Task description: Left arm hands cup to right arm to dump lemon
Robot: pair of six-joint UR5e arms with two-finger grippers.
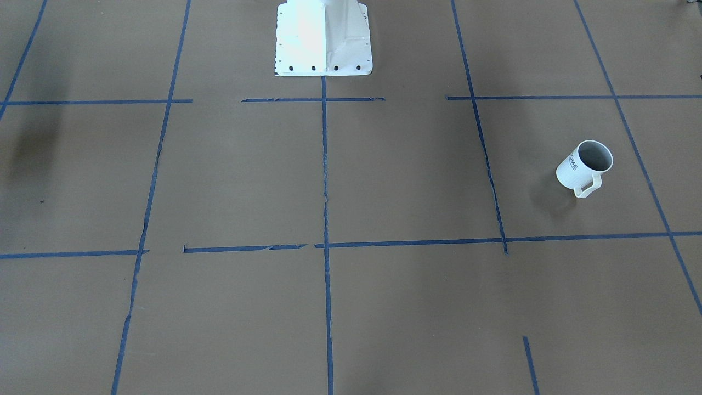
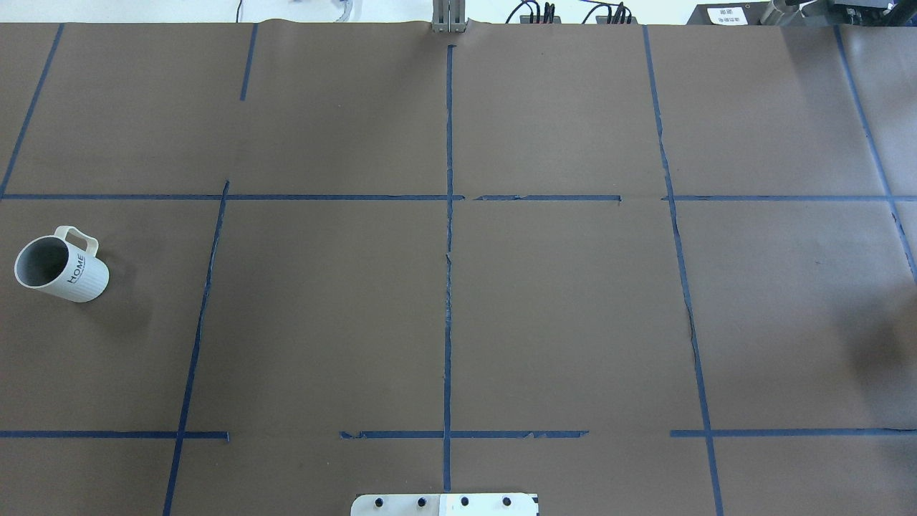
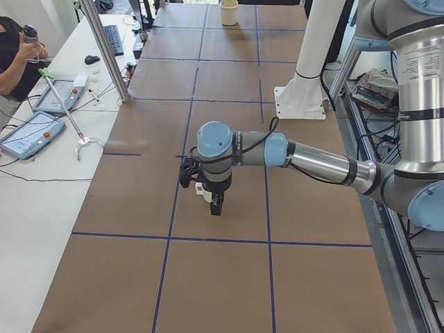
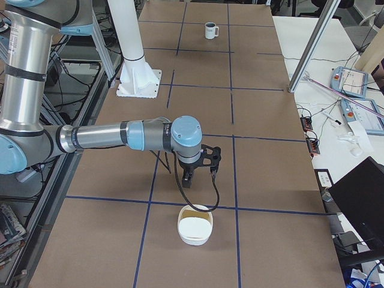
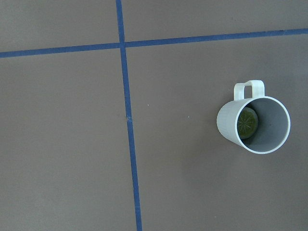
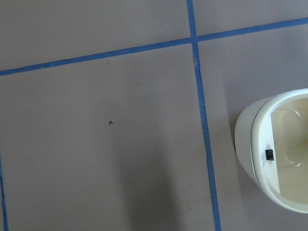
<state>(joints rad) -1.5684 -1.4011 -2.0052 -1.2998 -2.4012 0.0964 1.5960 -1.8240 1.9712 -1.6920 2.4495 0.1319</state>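
Note:
The cup, a white mug with "HOME" on its side, stands upright on the brown table at the robot's far left; it also shows in the front view. In the left wrist view the cup is seen from above, and the lemon lies inside on its bottom. In the exterior left view the left gripper hangs over the table in front of the cup, which it mostly hides. The right gripper hangs above the table near a cream bowl. I cannot tell whether either gripper is open or shut.
A cream bowl sits on the table at the robot's right end and also shows in the right wrist view. The white robot pedestal stands mid-table. Blue tape lines mark a grid. An operator's table with tablets lies across from the robot.

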